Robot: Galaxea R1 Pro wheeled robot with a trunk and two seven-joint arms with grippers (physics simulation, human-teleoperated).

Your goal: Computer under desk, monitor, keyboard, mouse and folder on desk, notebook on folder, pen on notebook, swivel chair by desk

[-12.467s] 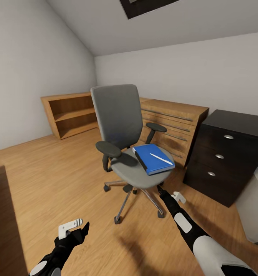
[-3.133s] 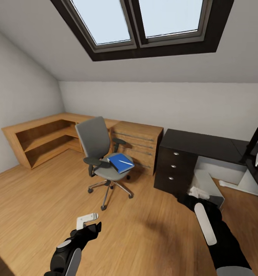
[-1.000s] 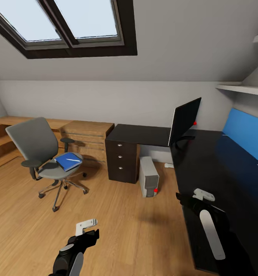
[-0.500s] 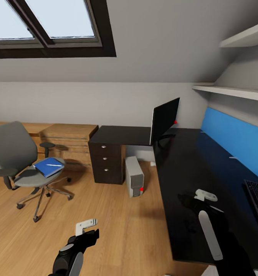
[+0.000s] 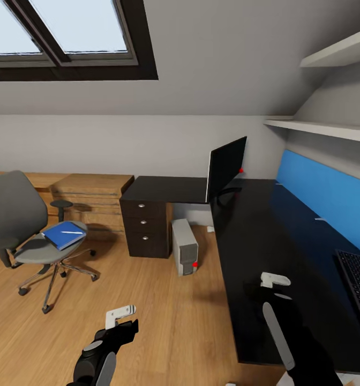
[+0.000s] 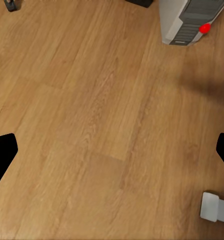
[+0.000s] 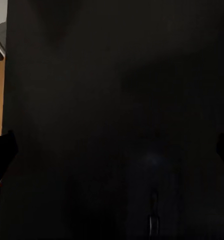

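Black keyboard (image 5: 358, 289) lies just right of your right gripper (image 5: 265, 285), spread wide over the desk (image 5: 255, 236); your left gripper (image 5: 121, 320), also wide, hangs above floor.

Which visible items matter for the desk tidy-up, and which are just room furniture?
Task things: swivel chair, folder, pen, desk, monitor, computer, keyboard.

Not involved: oak cabinets, skylight, wall shelves, blue wall panel.
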